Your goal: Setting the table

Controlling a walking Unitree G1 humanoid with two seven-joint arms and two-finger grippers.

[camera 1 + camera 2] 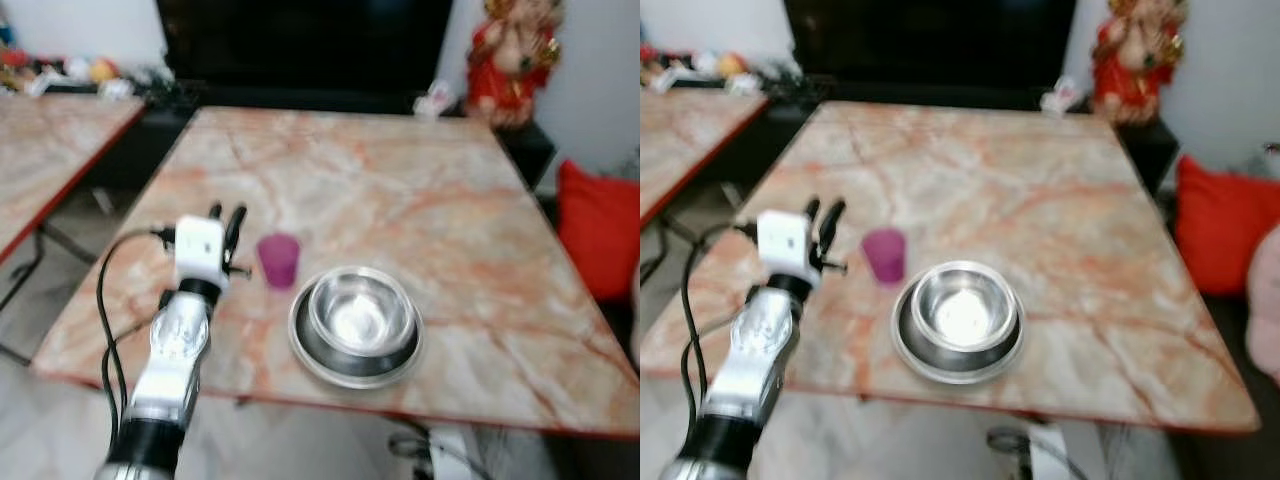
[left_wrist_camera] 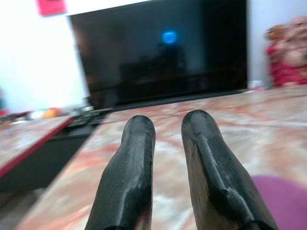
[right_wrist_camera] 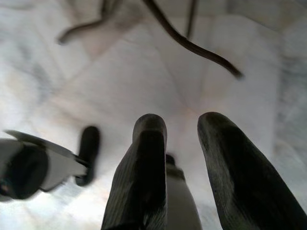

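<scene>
A purple cup [image 1: 279, 260] stands upright near the front left of the marble table [image 1: 400, 180]. Just right of it a steel bowl [image 1: 361, 312] sits inside a steel plate [image 1: 300, 345]. My left gripper [image 1: 227, 212] hovers low over the table a little left of the cup, apart from it, fingers open and empty. In the left wrist view the cup [image 2: 283, 201] shows blurred beside the fingers [image 2: 136, 158]. My right gripper [image 3: 182, 122] hangs idle over the pale floor, open.
A second marble table [image 1: 50, 140] stands to the left across a gap. A black TV [image 1: 300, 40] and a red statue [image 1: 510, 60] stand behind the table. A red cushion [image 1: 600, 230] lies at the right. Cables [image 3: 192, 45] lie on the floor.
</scene>
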